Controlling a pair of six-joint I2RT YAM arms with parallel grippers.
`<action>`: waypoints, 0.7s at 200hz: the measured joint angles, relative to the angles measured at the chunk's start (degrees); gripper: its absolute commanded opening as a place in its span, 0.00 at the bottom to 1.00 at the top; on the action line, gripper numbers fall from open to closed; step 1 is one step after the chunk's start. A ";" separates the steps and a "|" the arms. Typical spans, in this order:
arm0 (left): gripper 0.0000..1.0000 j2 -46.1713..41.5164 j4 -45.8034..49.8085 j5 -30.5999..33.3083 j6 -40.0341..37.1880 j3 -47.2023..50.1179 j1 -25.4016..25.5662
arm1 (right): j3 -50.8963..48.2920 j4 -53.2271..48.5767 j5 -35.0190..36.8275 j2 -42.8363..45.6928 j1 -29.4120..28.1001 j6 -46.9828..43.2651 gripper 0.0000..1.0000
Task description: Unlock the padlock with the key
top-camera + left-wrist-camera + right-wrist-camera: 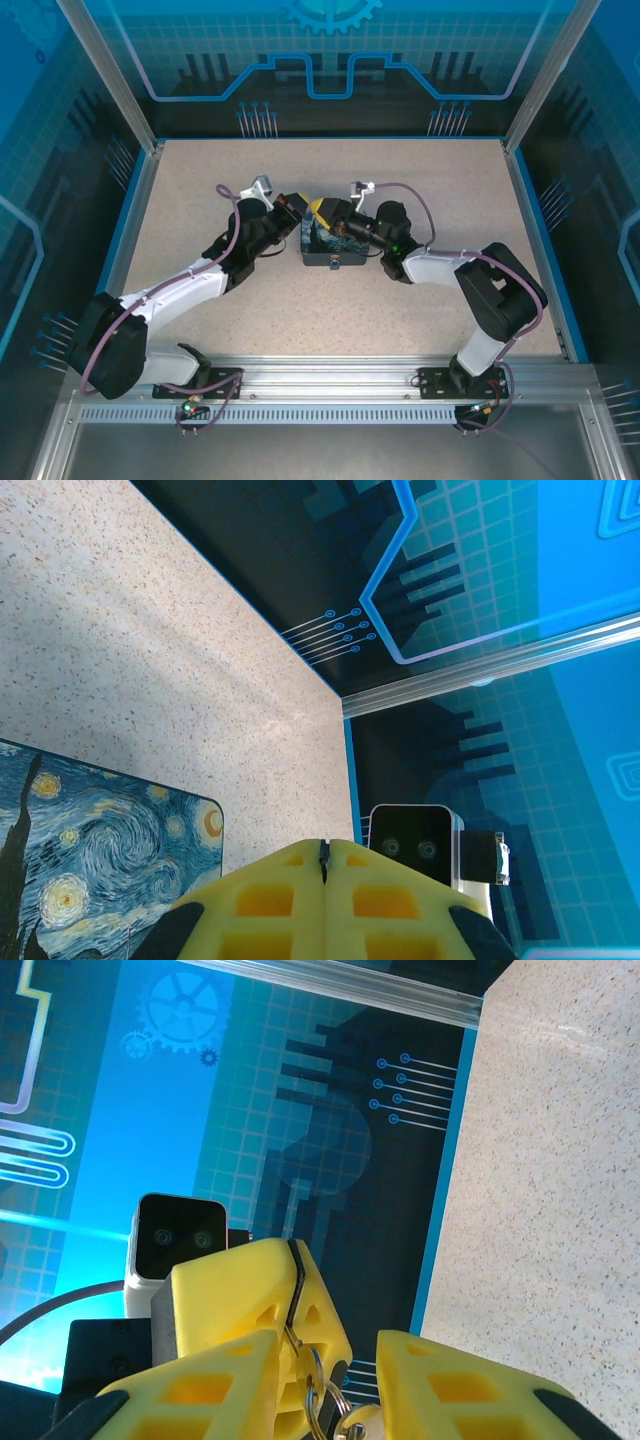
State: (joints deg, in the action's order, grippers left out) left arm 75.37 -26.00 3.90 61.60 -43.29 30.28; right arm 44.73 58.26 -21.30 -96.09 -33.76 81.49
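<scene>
Two arms (185,290) (490,290), two pincers (300,212) (326,216), one swirl-painted box (330,252), one key (298,1290).

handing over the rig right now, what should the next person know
Left tool: shut on the key, a thin dark sliver in its seam, with the key ring attached.
Right tool: fingers apart, key ring in the gap.
Both tools meet over the painted box.
Done: key is in hand.
Left: padlock can't be made out clearly; inserting and turning the key still to do.
</scene>
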 measured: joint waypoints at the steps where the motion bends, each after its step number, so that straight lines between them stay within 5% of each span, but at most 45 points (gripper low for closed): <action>1: 0.00 0.00 0.00 0.00 0.00 0.00 0.00 | 0.02 0.02 0.00 0.00 0.00 0.00 0.30; 140: 0.00 -0.07 -0.02 1.51 0.00 0.17 0.22 | 0.00 0.35 -0.11 -0.02 0.00 0.61 0.04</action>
State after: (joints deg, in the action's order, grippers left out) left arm 75.31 -26.02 5.41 61.60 -43.11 30.50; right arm 44.73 58.61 -21.41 -96.12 -33.76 82.11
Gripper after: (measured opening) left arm 0.044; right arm 0.072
